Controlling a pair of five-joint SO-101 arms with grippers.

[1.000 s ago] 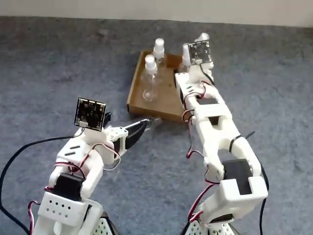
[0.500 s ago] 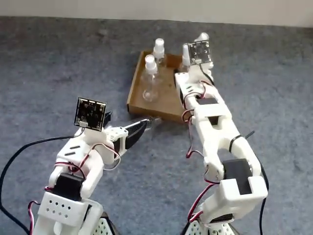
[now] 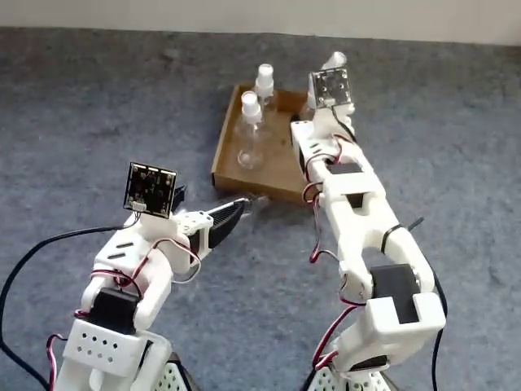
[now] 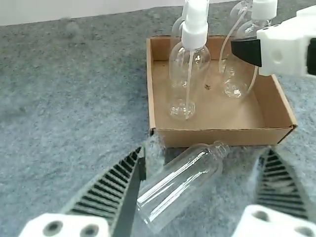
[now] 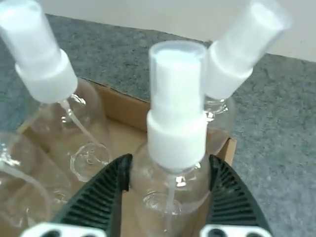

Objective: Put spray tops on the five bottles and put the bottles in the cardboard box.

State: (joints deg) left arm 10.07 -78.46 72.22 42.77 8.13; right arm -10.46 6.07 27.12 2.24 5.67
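Grey counter (image 3: 98, 98) carries the cardboard box (image 4: 217, 136). Left tool (image 4: 205, 155) gapes wide around an uncapped bottle (image 4: 180, 185) lying just outside the box's wall. Right tool (image 5: 168, 168) has opened around a capped bottle (image 5: 173, 128), seemingly standing inside the box among other capped bottles (image 5: 49, 98).

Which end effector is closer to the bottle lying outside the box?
Left. The left end effector straddles the capless bottle; the right end effector is over the box, at a capped bottle.
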